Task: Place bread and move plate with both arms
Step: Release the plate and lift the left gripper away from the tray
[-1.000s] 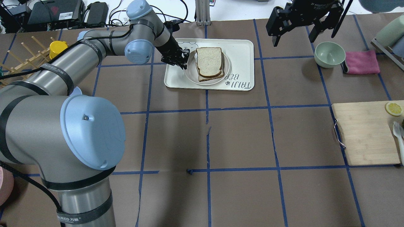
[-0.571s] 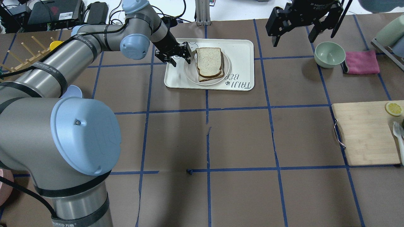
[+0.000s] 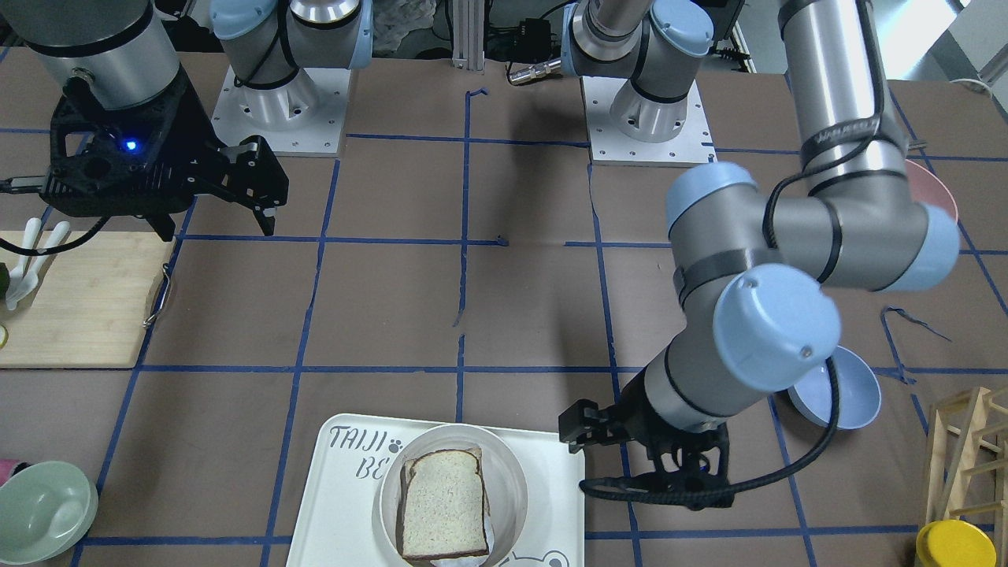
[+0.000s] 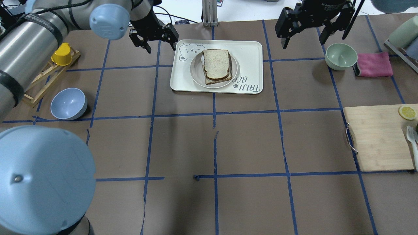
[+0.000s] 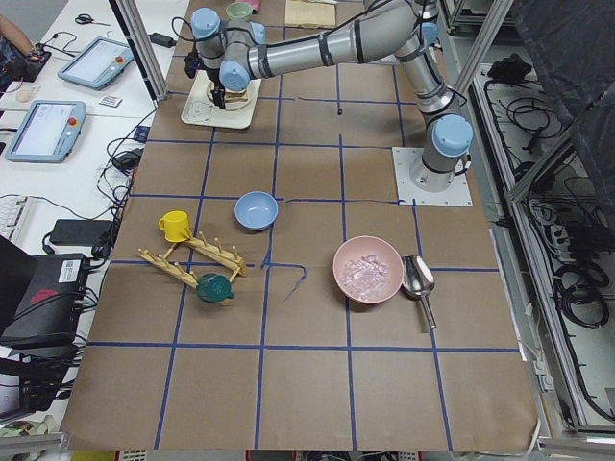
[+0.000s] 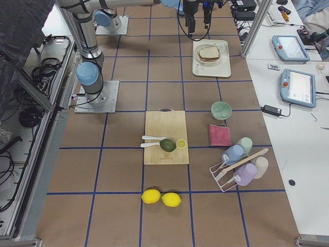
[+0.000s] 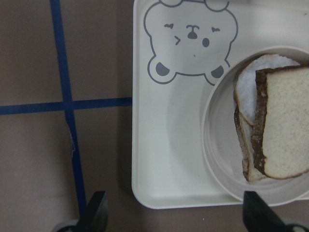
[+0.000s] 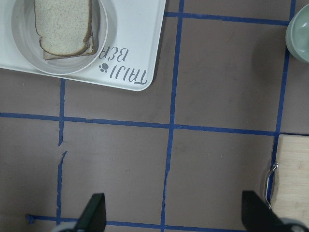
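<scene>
The bread [image 4: 215, 63], a dark-crusted slice, lies on top of another slice on the round cream plate [image 4: 196, 70], which sits on the white tray [image 4: 251, 52]. My left gripper [image 4: 161, 44] is open and empty, hovering just off the tray's far left corner, apart from the plate. In the left wrist view the bread [image 7: 287, 125] and the plate's rim [image 7: 212, 140] lie to the right above the open left gripper [image 7: 176, 215]. My right gripper [image 4: 303, 40] is open and empty, high beyond the tray's right side. In the right wrist view the bread [image 8: 63, 19] is at top left.
A pale green bowl [image 4: 341, 56] and a pink cloth [image 4: 374, 63] lie at the far right. A wooden cutting board [image 4: 378, 137] with a lemon slice [image 4: 407, 112] is at the right. A blue bowl [image 4: 68, 103] and a yellow cup [image 4: 62, 54] on a wooden rack are at the left.
My left gripper has drawn back from the plate's left rim, moving left and farther away, off the tray. The bread, the plate and the right arm have not moved.
</scene>
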Controlling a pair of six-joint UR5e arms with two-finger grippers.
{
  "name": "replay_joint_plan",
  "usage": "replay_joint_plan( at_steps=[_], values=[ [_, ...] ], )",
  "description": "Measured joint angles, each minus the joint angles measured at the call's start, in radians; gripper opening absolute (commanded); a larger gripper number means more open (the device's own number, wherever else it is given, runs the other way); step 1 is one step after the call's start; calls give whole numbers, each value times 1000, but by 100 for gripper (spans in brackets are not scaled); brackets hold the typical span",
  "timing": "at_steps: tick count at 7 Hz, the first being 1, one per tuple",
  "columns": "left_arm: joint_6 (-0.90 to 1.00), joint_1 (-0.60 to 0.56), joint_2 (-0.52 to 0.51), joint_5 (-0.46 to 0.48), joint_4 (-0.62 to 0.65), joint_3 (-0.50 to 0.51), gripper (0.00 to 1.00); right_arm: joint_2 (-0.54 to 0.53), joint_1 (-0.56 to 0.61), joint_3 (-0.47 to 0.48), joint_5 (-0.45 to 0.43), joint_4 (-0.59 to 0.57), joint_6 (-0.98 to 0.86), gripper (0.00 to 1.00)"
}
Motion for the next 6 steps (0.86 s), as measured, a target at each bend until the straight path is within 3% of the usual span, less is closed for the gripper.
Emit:
replay_joint_plan(
  at_steps=[3, 6],
  values=[
    [-3, 71, 218, 66, -250, -60, 100, -1, -2, 7, 1, -4, 0, 100],
    [-22, 77, 392, 117, -281, -253, 100, -2, -3, 8, 1, -5, 1, 100]
  ],
)
